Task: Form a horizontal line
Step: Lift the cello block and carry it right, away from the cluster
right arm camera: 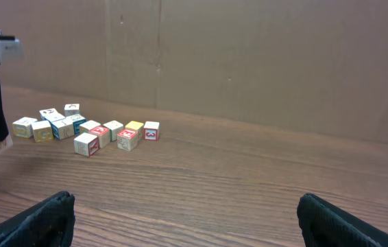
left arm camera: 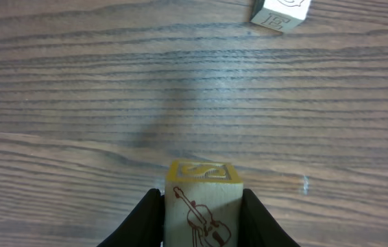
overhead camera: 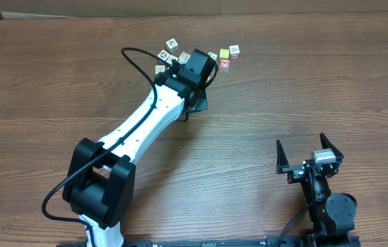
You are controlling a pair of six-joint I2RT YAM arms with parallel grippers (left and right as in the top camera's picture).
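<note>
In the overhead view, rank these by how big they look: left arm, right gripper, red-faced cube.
Largest to smallest:
1. left arm
2. right gripper
3. red-faced cube
The arm sits nearer the camera, which enlarges it, but the order is clear.

no word or number reads clearly. the block [left arm camera: 203,213] has a brown violin drawing on its near face and a yellow-framed letter on top, perhaps an s, too foreshortened to be sure. a cube [left arm camera: 281,14] beyond bears a framed letter, cut off. the other cubes [right arm camera: 86,144] are too small to read.
</note>
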